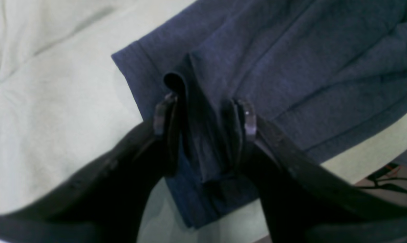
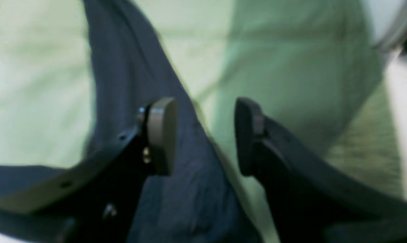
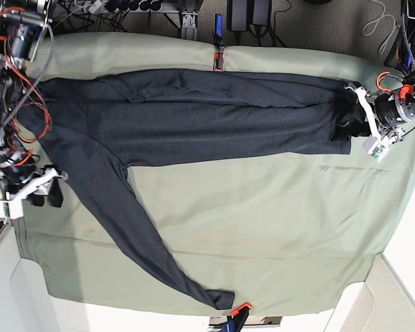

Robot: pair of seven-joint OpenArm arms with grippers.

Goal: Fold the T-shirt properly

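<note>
Left wrist: the left tool (image 1: 203, 114) straddles a raised fold of the long-sleeved shirt (image 1: 291, 60), fingers spread and not pinching it.

Right wrist: the right tool (image 2: 205, 135) is released above a sleeve.

Base: shirt spread across the green cloth (image 3: 277, 228) on the desk.

Both grippers, left (image 1: 203, 116) and right (image 2: 203, 135), have curved matte-black fingers with flat pads; white brackets, red cables on arms.
</note>
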